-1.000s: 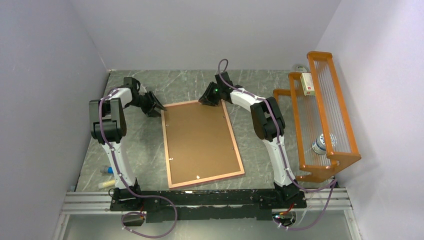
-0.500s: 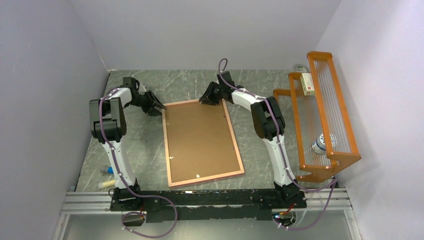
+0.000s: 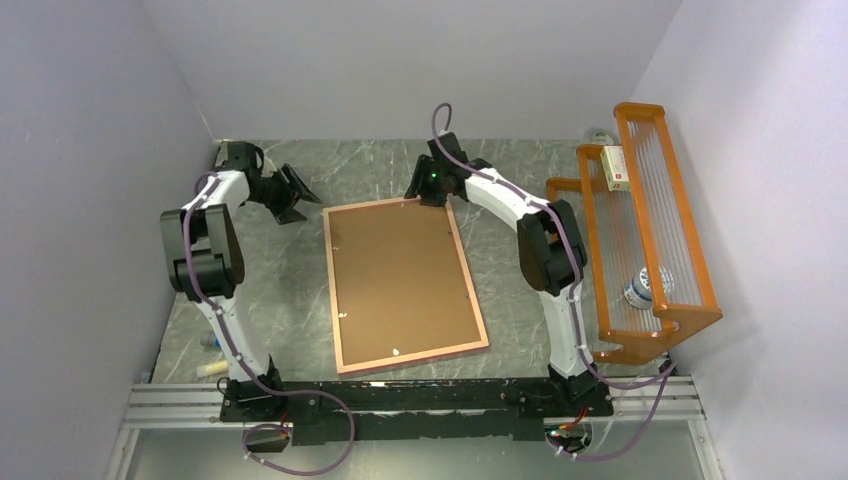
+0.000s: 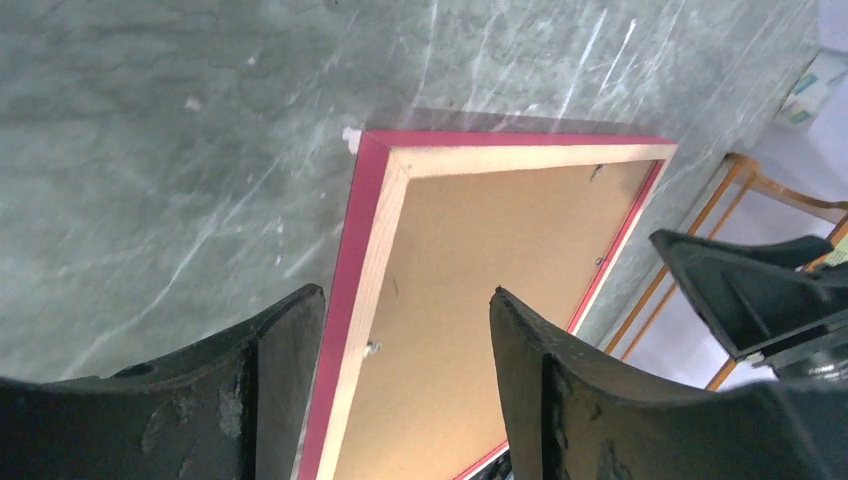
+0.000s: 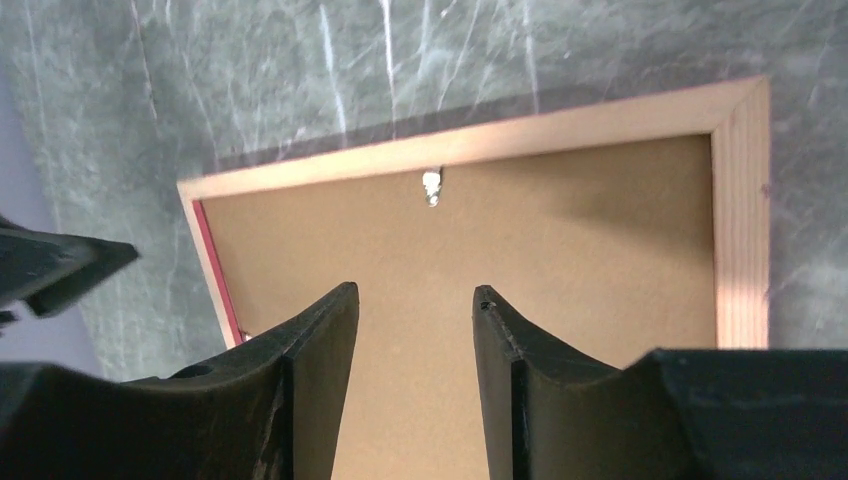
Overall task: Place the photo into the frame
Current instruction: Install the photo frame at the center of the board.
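the frame [image 3: 331,290] lies back up, its front against the table [image 3: 280,290], out of sight; what, if anything, sits under the brown backing board [image 3: 400,280] is hidden. both wrist views cut the frame off at their lower edge. on the orange rack [image 3: 662,322], a small box [image 3: 613,167] and a round item [image 3: 645,288] are too small to identify from above.

Frame [image 5: 741,230] back-up on marble table [image 5: 250,70], brown backing board [image 5: 560,270] showing, fingers [image 5: 312,372] parted above it
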Action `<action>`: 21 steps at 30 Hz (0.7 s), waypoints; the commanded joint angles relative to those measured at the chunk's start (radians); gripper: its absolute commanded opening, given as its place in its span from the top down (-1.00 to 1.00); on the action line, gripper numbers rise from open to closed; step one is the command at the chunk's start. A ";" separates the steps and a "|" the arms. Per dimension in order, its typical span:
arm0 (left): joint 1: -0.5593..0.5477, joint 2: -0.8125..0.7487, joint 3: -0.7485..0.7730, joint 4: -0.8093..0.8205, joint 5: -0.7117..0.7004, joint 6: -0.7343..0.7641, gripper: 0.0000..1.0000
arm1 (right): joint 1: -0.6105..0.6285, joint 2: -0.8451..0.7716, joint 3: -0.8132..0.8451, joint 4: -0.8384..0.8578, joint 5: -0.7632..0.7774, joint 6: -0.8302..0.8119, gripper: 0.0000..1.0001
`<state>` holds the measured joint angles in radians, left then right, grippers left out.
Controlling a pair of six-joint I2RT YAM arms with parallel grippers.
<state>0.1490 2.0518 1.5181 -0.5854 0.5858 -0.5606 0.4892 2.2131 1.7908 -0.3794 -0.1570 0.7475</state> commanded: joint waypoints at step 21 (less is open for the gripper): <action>0.021 -0.806 -0.686 -0.092 -0.536 -0.180 -0.04 | 0.548 0.186 0.431 -0.518 0.285 -0.182 -0.08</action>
<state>0.1650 1.3521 0.8726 -0.6388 0.2012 -0.6971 1.0321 2.3104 2.1181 -0.7586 0.0837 0.5907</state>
